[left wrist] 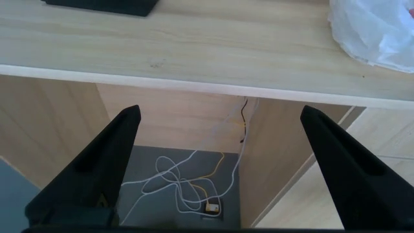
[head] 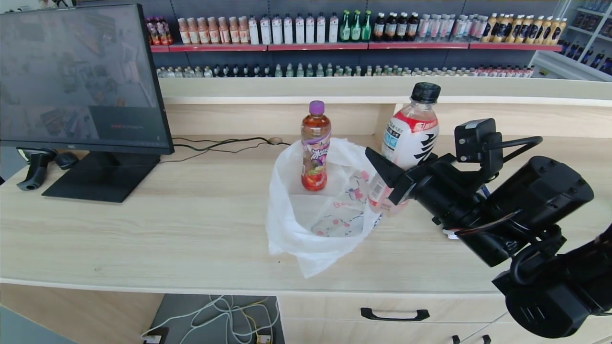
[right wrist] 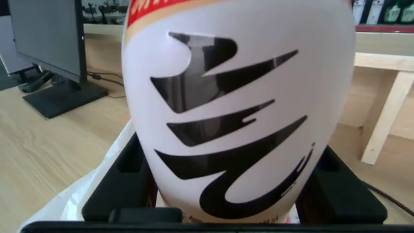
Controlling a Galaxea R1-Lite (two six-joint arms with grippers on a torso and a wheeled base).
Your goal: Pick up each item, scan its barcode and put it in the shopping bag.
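— What's on the wooden counter (head: 143, 229) before the drink shelves (head: 363, 46)?
— An open white bag (head: 287, 224), with a red bottle (head: 315, 148) upright at its far rim; inside or behind, I cannot tell.
— And the grippers?
— The right gripper (head: 392, 174) clamps a white bottle (head: 411, 134), tilted, just beside the bag's right edge. The left gripper (left wrist: 220, 110) hangs above the counter's edge, fingers spread apart.

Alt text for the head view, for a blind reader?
The right gripper holds a clear, white-labelled, black-capped bottle beside an open white plastic shopping bag on a light wooden counter. A purple-capped red drink bottle appears to stand inside the bag; a dark monitor stands at the left.
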